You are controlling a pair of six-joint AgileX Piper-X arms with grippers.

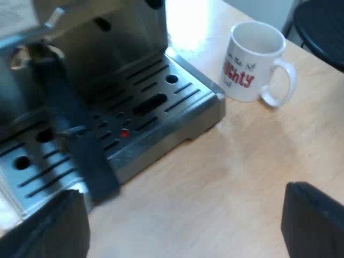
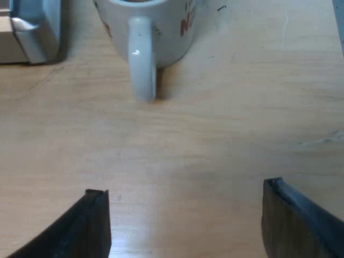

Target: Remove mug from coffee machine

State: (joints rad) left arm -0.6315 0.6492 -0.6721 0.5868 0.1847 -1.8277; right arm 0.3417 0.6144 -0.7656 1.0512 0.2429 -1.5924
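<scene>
Table: pale wood top (image 1: 226,183) with a fine grain; it runs under and between my left fingers (image 1: 312,226) and well on ahead of them.
Light: a bright patch (image 1: 188,21) lies on the wood far ahead of my left fingers; I can't tell its source.
Marks: thin pale scratches (image 2: 322,138) on the wood just ahead of my right fingers (image 2: 301,226).
Furniture: a dark round seat (image 1: 322,27) past the table's edge; chair or stool, I can't tell.
Beyond: a pale grey surface (image 1: 263,8) near that seat; wall or floor, unclear.
</scene>
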